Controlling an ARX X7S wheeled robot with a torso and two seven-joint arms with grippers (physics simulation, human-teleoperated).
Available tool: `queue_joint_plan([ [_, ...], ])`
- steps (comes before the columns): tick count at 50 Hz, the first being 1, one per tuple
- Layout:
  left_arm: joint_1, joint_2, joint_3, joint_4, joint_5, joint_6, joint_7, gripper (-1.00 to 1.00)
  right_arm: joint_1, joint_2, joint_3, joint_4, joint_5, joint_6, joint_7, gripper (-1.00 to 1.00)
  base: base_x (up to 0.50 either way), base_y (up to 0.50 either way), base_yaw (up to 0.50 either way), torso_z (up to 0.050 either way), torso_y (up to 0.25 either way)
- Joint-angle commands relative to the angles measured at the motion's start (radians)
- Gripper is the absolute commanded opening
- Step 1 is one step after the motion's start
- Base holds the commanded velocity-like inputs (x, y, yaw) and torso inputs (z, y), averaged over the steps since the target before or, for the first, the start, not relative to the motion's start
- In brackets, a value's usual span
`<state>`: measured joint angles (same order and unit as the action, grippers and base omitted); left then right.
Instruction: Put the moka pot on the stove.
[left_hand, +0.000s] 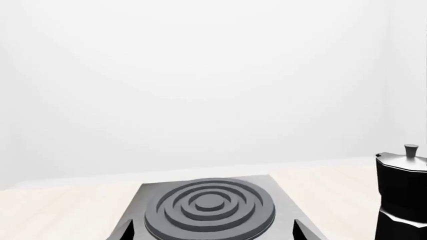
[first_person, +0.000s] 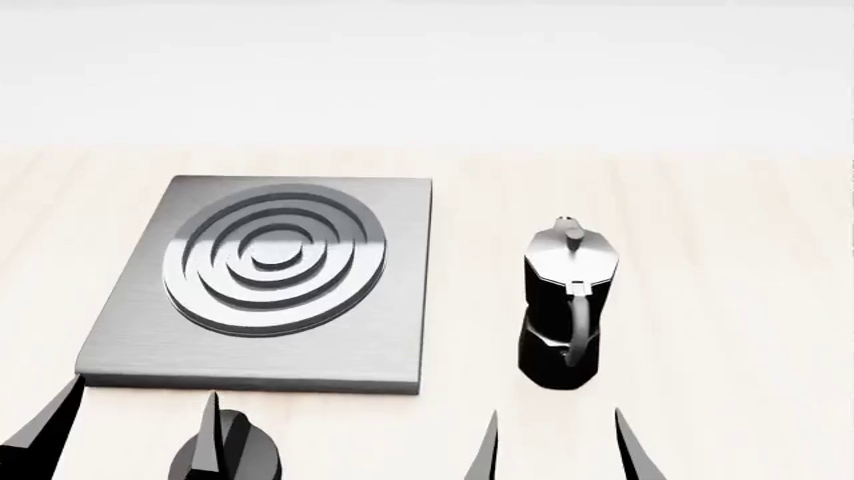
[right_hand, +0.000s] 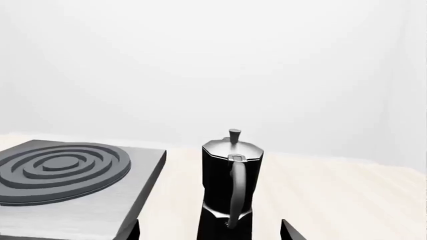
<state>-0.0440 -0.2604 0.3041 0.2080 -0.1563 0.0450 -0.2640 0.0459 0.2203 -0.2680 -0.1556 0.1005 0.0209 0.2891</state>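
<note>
Left wrist view: the stove is being framed dead ahead, burner rings bare, nothing sitting on it. The moka pot is being clipped at the frame edge, off to the side of the slab. Only two dark finger tips of the left gripper are being shown, spread wide apart, nothing between them.

Head view: the pot is being seen upright on the light wooden table, just beside the stove's right edge and apart from it, handle turned toward the robot. The right gripper is being held open just short of that handle, no contact. The left gripper is being held open near the slab's front edge, next to a short black dial knob.

Right wrist view: the pot is being centred between the right finger tips, which are well apart.

Judgement: nothing is being carried yet; grasp, lift, transfer and set-down are all being left to do.
</note>
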Motion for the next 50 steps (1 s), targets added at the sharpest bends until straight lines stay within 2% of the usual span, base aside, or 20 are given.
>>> queue_joint_plan([
  [1,-0.002,-0.003,0.005,-0.002,-0.003,0.002,-0.004,1.0,0.001,0.005,-0.006,0.002,0.005,-0.004,0.005,1.0,0.13,0.0,0.0,0.0,0.0],
  [22,-0.004,-0.009,0.011,-0.001,-0.01,0.001,-0.011,1.0,0.002,0.014,-0.011,0.0,0.01,-0.006,0.022,1.0,0.13,0.0,0.0,0.0,0.0],
  [50,0.004,-0.021,0.027,0.018,-0.013,0.005,-0.019,1.0,0.001,0.027,-0.06,-0.045,-0.007,0.006,0.021,1.0,0.0,0.03,0.0,0.0,0.0],
])
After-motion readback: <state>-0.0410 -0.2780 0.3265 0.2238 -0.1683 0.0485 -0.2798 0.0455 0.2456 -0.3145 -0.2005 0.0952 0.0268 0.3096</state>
